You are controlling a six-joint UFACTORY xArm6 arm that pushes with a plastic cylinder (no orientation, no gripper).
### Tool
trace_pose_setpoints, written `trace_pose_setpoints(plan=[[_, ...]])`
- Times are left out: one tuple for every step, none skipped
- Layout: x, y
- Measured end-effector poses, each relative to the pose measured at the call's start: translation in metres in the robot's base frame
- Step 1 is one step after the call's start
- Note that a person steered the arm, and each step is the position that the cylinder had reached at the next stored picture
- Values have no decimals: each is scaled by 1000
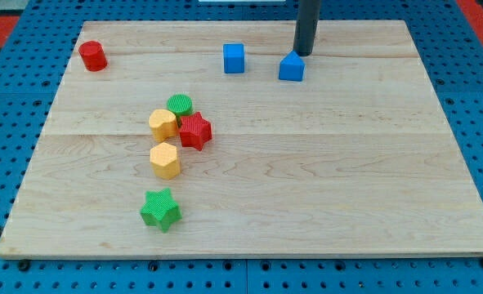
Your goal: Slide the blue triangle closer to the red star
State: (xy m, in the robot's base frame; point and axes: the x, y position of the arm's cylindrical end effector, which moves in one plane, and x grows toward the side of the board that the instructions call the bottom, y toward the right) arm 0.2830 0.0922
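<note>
The blue triangle (pixel 291 67) lies near the view's top, right of centre on the wooden board (pixel 306 180). My tip (pixel 304 53) stands just behind it, at its upper right, touching or nearly touching it. The red star (pixel 195 131) lies left of centre, well down and to the left of the triangle. The rod rises out of the view's top.
A blue cube (pixel 234 58) sits left of the triangle. A green cylinder (pixel 179 106) and a yellow heart (pixel 163 124) crowd the star's upper left. A yellow hexagon (pixel 165 160) lies below, a green star (pixel 160 210) lower still. A red cylinder (pixel 92 55) is at top left.
</note>
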Motion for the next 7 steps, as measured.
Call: trace_pose_setpoints(plan=[[47, -16], [71, -49], [91, -81], [104, -104], [92, -107], [100, -113], [109, -115]])
